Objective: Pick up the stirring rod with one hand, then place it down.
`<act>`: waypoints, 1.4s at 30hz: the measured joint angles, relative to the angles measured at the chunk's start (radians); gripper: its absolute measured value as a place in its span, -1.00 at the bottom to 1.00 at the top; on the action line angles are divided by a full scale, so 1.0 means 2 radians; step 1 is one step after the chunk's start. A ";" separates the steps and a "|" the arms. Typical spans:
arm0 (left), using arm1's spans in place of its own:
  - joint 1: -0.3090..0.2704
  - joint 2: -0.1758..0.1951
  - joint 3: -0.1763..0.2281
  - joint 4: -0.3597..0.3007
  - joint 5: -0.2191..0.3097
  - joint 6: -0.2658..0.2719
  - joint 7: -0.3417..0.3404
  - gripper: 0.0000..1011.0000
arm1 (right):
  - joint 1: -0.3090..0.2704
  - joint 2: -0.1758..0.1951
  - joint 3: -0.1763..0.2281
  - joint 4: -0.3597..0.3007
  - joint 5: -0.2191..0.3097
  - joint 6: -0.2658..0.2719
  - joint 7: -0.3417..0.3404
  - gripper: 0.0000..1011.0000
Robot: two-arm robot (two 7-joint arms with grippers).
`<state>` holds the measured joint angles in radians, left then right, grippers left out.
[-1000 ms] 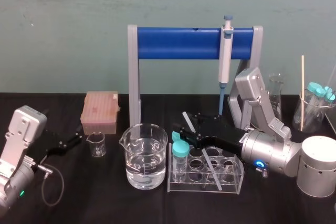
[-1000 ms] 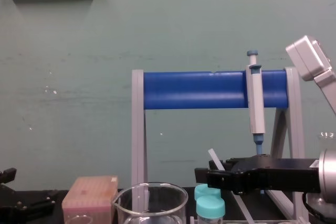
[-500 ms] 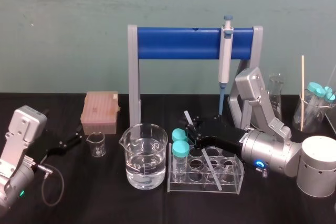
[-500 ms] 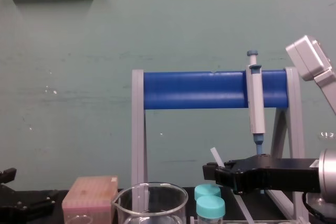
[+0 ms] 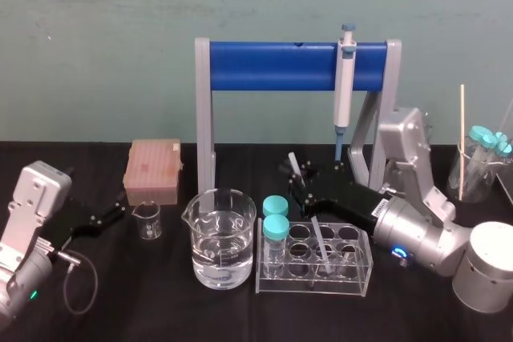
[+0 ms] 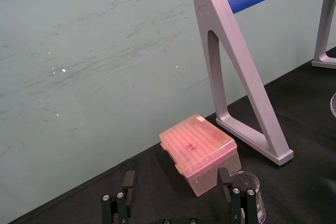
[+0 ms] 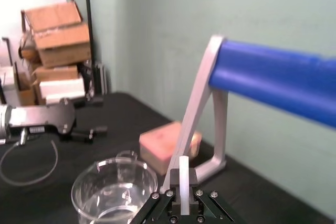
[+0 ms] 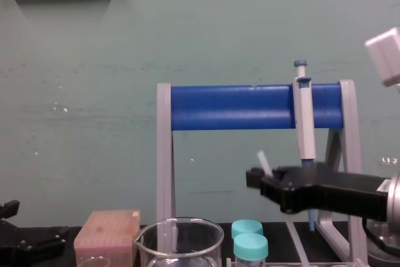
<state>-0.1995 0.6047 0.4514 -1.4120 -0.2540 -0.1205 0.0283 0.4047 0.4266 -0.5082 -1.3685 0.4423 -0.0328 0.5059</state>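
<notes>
Your rod is thin, straight and milky-translucent. The right gripper pinches it near its upper end, in the air behind the rack. The long axis is tilted: the upper tip leans to the left, the lower end comes down right, at the rack. Compared with one second ago, the gripper and rod stand higher and more to the right. The left gripper lies at the table's left, fingers spread.

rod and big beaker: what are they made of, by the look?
The rod, in the right pincer: frosted translucent white, matte; plastic or ground glass, can't tell. The beaker: clear, glossy, liquid shows through; probably glass. The left pincer idles far left.
</notes>
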 joint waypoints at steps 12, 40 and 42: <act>0.000 0.000 0.000 0.000 0.000 0.000 0.000 0.98 | -0.058 -0.003 0.042 -0.042 0.008 -0.105 0.008 -0.86; 0.000 0.000 0.000 0.000 0.000 0.000 0.000 0.98 | -0.055 -0.002 0.131 -0.071 0.000 -0.109 -0.012 -0.86; 0.000 0.000 0.000 0.000 0.000 0.000 0.000 0.98 | -0.056 -0.002 0.133 -0.071 -0.001 -0.108 -0.012 -0.86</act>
<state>-0.1995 0.6047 0.4514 -1.4120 -0.2539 -0.1205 0.0283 0.2933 0.4221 -0.2429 -1.5096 0.4407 -0.2493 0.4828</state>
